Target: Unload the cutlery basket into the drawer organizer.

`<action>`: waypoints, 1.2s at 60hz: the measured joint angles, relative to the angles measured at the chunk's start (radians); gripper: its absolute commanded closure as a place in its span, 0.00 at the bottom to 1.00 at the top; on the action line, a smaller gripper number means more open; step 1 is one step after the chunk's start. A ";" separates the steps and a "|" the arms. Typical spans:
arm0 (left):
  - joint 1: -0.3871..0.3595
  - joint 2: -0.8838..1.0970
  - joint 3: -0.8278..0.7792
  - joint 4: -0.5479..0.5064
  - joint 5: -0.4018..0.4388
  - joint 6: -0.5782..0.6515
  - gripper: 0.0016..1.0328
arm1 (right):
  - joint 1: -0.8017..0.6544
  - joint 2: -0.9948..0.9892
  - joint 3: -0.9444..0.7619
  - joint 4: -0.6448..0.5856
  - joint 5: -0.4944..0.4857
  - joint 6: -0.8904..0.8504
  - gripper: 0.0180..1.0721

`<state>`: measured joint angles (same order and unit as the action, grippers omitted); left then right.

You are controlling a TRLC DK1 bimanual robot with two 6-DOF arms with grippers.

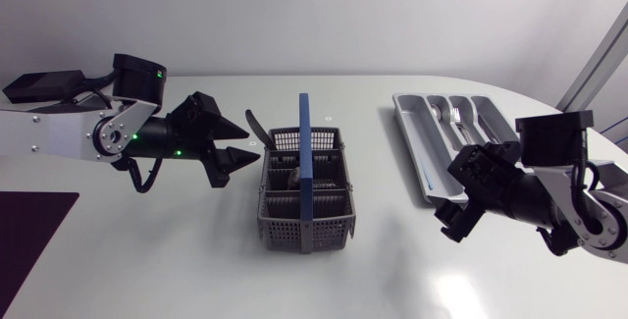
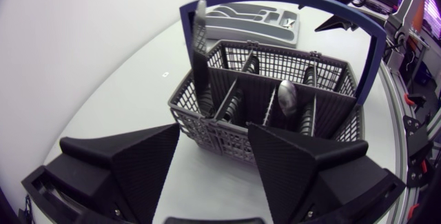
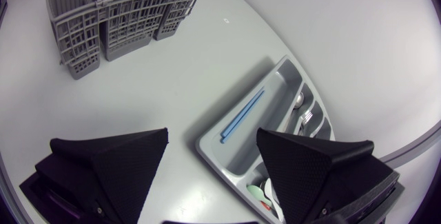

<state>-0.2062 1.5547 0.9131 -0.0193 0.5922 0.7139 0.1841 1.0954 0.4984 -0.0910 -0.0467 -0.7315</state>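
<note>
Beside the cutlery basket (image 1: pixel 280 223), the spread, empty left tool (image 1: pixel 245 144) could catch the blue handle (image 1: pixel 306 157) reaching in and topple it.

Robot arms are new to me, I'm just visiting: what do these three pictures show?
Two robot arms work at a white table. One picture looks down from above; the other two come from a camera on each wrist, so the black wedges there belong to that arm. The left fingers stand open before a grey basket holding a spoon and other pieces. The right fingers stand open near the organizer, which holds a fork and a blue stick. Nothing is held.
</note>
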 measured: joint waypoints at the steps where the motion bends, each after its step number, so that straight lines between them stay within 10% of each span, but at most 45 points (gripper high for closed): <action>1: 0.000 0.006 0.000 0.000 0.010 0.006 0.32 | 0.005 0.006 0.005 0.000 0.001 0.002 0.12; 23: 0.010 0.110 0.082 0.002 0.110 0.047 0.39 | 0.070 0.128 0.069 0.008 0.023 0.048 0.12; 45: 0.022 0.177 0.146 0.002 0.169 0.073 0.75 | 0.096 0.229 0.114 0.032 0.026 0.052 0.12; 72: -0.012 0.215 0.180 0.002 0.171 0.096 0.97 | 0.097 0.236 0.117 0.036 0.026 0.052 0.12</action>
<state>-0.2184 1.7695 1.0931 -0.0170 0.7631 0.8097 0.2810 1.3312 0.6155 -0.0551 -0.0204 -0.6796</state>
